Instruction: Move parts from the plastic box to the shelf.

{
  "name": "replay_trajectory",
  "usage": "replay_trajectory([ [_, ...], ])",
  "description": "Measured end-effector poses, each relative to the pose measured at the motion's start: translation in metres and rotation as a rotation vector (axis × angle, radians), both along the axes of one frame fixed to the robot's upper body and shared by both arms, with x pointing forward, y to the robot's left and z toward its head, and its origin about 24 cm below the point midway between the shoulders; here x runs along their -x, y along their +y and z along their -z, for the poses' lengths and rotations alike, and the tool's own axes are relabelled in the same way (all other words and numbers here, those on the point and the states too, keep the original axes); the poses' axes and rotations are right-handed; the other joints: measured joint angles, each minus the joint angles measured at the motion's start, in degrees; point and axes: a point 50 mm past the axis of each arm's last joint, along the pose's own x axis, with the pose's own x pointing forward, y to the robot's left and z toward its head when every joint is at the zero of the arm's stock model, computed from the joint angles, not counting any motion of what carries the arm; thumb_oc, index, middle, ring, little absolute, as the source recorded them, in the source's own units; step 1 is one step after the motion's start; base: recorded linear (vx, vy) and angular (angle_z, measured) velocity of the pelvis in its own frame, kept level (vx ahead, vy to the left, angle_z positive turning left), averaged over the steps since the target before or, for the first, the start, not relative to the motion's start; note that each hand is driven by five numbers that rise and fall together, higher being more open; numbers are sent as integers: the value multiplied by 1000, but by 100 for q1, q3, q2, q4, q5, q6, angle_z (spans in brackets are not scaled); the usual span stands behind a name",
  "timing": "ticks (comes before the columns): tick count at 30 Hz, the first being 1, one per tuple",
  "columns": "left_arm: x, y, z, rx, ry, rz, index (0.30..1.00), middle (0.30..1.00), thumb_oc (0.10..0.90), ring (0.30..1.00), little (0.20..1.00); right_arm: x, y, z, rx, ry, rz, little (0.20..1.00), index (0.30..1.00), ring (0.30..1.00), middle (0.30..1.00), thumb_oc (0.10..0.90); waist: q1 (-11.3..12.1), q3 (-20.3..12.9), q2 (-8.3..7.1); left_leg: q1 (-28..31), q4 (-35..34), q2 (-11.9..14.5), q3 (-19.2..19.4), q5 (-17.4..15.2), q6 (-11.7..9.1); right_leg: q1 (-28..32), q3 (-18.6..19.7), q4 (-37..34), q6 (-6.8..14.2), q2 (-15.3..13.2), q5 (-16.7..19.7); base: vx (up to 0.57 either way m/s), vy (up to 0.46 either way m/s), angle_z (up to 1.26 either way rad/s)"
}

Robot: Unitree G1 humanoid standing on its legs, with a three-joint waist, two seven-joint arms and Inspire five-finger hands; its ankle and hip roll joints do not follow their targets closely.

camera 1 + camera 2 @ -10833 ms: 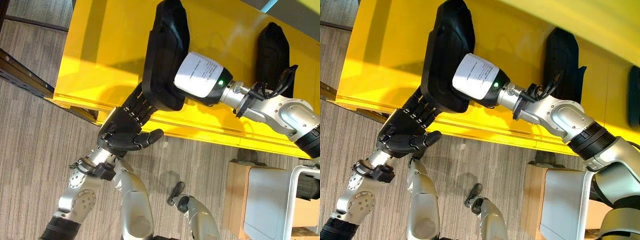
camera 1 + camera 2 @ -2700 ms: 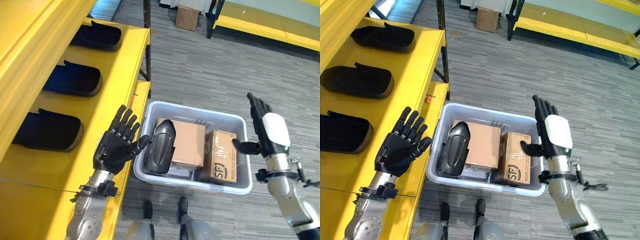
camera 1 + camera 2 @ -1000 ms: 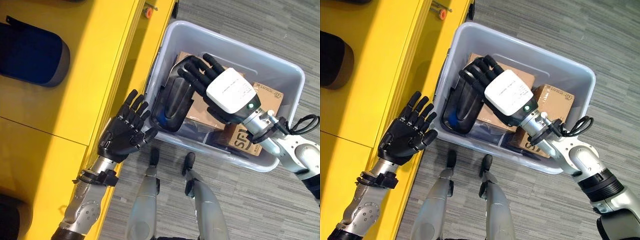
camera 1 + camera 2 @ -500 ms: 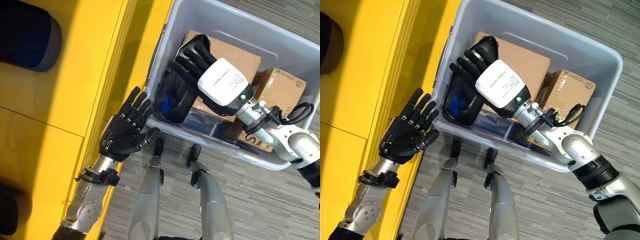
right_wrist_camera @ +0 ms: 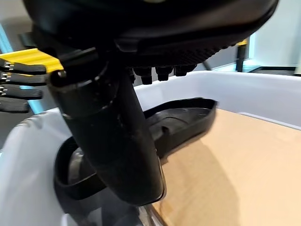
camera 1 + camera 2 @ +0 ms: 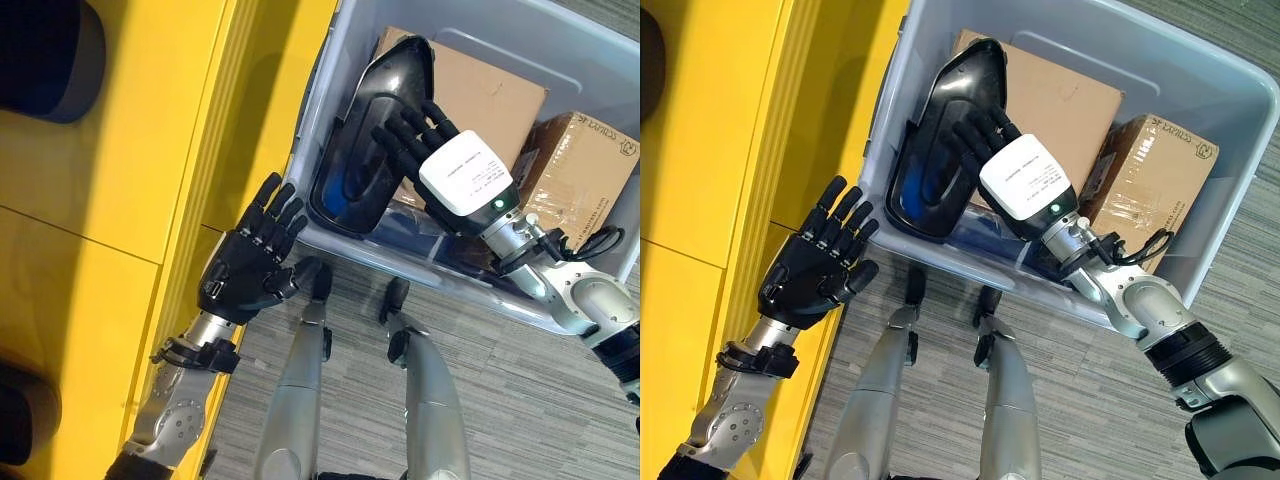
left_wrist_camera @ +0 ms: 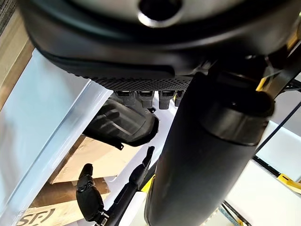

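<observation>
**Black part lying in the box, one open hand over it**

While the right hand (image 6: 452, 178) hovers open over the black part (image 6: 372, 140), its fingers are spread over the part's hollow inner face, and they do not curl round an edge; the right wrist view shows the thumb beside the part but not a closed pinch. The part sits in the upper middle of the left eye view, inside the plastic box (image 6: 1215, 205), leaning on the larger cardboard box (image 6: 1060, 95), its lower, rounded end near the box's left wall. A smaller cardboard box (image 6: 1150, 170) stands at the upper right.

The likely trouble is a slip. If the hand only presses flat on a smooth, curved shell, the part could slide down or roll off the cardboard edge as it is lifted. It might also catch the plastic box's rim on its way toward the yellow shelf (image 6: 130, 180), which fills the left side of the frame. The left hand (image 6: 250, 265) hangs at the lower left, fingers relaxed and spread, holding nothing, just outside the box's wall and beside the shelf edge, so it gives no support yet.

The part's long axis runs from lower left to upper right in the frame, narrow tip pointing to the upper right, open side facing the hand.
</observation>
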Motion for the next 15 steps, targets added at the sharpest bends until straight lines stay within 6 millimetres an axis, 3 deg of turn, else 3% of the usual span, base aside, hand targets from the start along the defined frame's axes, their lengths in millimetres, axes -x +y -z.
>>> replay_trajectory([
  [7,0,-2,0,1,2,8,1000,1000,900,1000,1000,0,2,-3,6,-6,-19,1000,1000,1000,1000,900,-54,-1,25,-128,96,2,34,-20,-20,-130,31,57,15,0,-16,1,3,-2],
  [15,-3,-3,-5,4,-29,6,1000,1000,900,1000,1000,-7,21,-23,73,-57,-70,1000,1000,1000,1000,900,44,3,51,-594,404,-3,25,-86,-25,-577,42,348,-22,-26,-70,1,-3,0],
])
